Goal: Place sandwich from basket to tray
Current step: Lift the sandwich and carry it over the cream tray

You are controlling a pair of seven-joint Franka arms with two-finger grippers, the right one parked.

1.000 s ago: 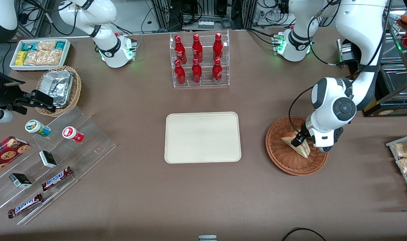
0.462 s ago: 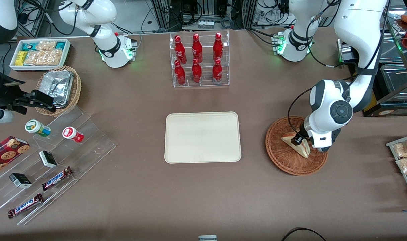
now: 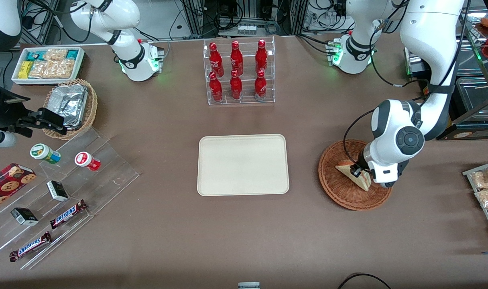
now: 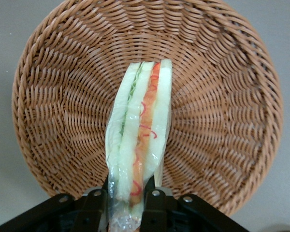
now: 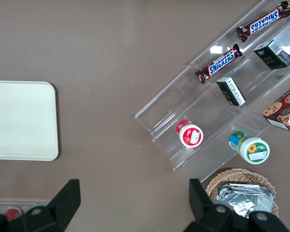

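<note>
The sandwich [image 3: 357,175], a plastic-wrapped wedge with red, orange and green filling, stands on edge inside the reddish-brown wicker basket [image 3: 335,188]. My left gripper [image 3: 359,171] is shut on one end of it, over the basket's middle. In the left wrist view the black fingers [image 4: 154,203] pinch the sandwich [image 4: 137,125] from both sides, with the basket [image 4: 222,121] beneath it. The cream tray [image 3: 242,164] lies bare at the table's middle, beside the basket, and shows in the right wrist view as well [image 5: 19,121].
A clear rack of red bottles [image 3: 239,72] stands farther from the front camera than the tray. Toward the parked arm's end are a tan basket with foil containers [image 3: 71,106], a white snack bin [image 3: 47,64] and a stepped acrylic display [image 3: 67,192]. Snack packets [image 3: 484,188] lie at the working arm's end.
The left arm's wrist has shifted slightly nearer the front camera and the gripper has settled on the sandwich, which has tipped a little while staying over the basket.
</note>
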